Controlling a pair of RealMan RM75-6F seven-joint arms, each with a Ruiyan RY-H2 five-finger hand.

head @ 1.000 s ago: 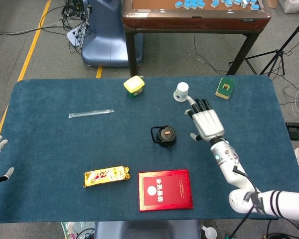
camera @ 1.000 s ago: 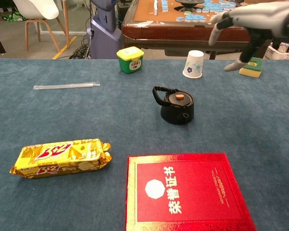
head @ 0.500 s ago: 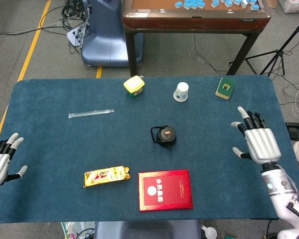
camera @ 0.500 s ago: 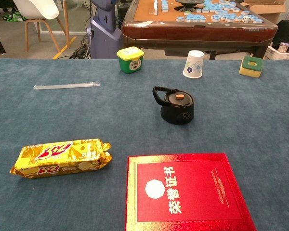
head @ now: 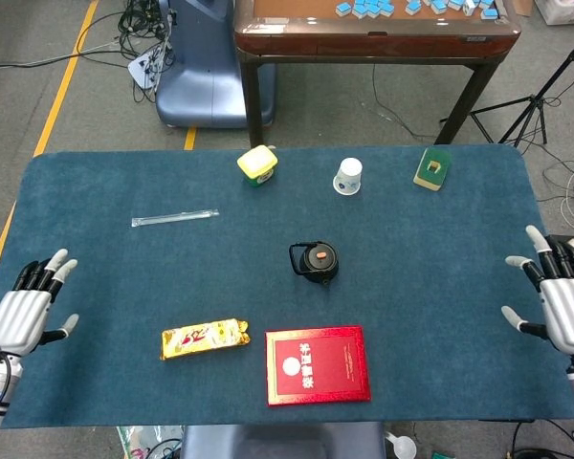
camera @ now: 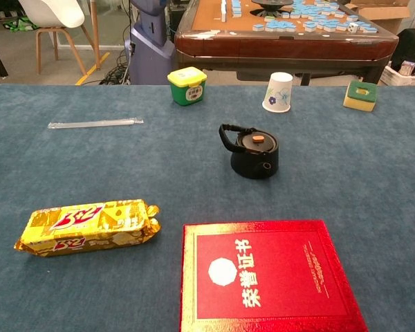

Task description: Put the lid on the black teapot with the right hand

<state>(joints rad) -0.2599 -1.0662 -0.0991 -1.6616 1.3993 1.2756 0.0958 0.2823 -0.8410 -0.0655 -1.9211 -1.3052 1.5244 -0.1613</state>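
While my right hand (head: 566,308) hangs spread and empty, the lid (camera: 256,141) sits on the black teapot (camera: 254,153); its small orange knob (camera: 259,138) looks the only, slippery hold.

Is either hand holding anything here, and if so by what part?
Nothing is held. The left hand and right hand are both empty with fingers spread; the lid sits on the black teapot.
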